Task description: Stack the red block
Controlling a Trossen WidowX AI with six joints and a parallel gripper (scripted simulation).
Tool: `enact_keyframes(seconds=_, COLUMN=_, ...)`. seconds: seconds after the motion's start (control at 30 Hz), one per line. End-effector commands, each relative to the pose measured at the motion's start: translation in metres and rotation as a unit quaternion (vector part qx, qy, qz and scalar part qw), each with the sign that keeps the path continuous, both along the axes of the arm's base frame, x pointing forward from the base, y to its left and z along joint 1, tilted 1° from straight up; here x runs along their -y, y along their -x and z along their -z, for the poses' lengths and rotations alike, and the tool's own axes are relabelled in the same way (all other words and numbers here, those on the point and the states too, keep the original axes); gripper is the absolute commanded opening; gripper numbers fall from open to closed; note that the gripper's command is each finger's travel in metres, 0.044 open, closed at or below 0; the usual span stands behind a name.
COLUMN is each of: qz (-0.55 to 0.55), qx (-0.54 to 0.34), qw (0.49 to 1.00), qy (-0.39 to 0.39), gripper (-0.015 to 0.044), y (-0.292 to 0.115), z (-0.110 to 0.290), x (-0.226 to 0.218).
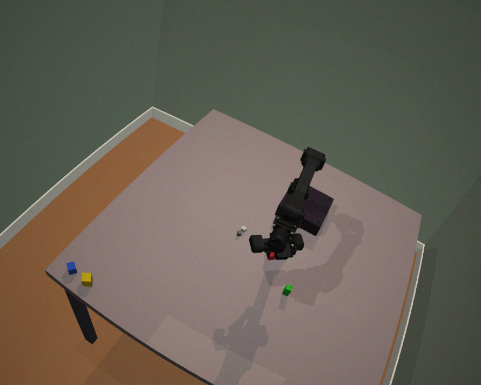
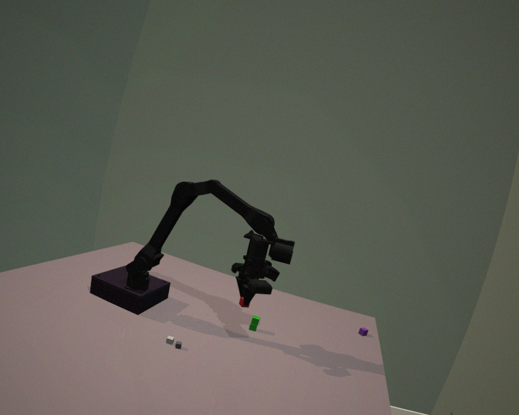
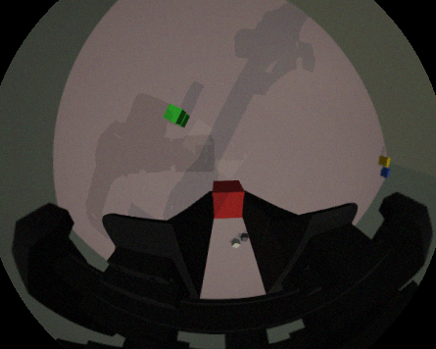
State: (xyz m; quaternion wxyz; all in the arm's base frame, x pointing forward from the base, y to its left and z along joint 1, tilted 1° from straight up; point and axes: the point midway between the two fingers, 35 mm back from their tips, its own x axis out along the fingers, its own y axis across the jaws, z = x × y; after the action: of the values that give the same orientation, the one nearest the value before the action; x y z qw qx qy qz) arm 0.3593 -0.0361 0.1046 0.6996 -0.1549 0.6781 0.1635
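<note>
My gripper point(image 1: 271, 255) point(image 2: 244, 302) point(image 3: 226, 195) is shut on the red block point(image 1: 271, 255) point(image 2: 244, 302) point(image 3: 228, 201) and holds it well above the table. The green tower point(image 1: 287, 289) point(image 2: 253, 323) point(image 3: 177, 115), two green blocks high, stands upright on the table. It is ahead of the gripper and lower down, a little to the left in the wrist view. The red block is apart from the tower.
A white block point(image 1: 243, 228) point(image 2: 169, 340) and a grey block point(image 1: 238, 233) point(image 2: 178, 344) lie close together. A blue block point(image 1: 71, 267) and a yellow block point(image 1: 86, 278) sit near the table's left corner. A purple block point(image 2: 363, 331) lies far off. The arm's dark base point(image 1: 317, 211) point(image 2: 116, 290) stands behind.
</note>
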Motion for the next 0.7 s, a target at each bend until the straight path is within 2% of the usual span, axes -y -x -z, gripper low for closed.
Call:
enact_keyframes(seconds=0.0, qz=0.002, qx=-0.001, qw=1.000, qy=0.001, gripper=0.0000, y=-0.014, z=-0.001, x=-0.021)
enact_keyframes(seconds=0.5, qz=0.002, qx=0.000, qw=1.000, qy=-0.003, gripper=0.0000, y=-0.051, z=-0.001, x=-0.103)
enact_keyframes(seconds=0.67, qz=0.002, qx=0.000, qw=1.000, qy=-0.003, gripper=0.0000, y=-0.051, z=0.003, x=-0.107)
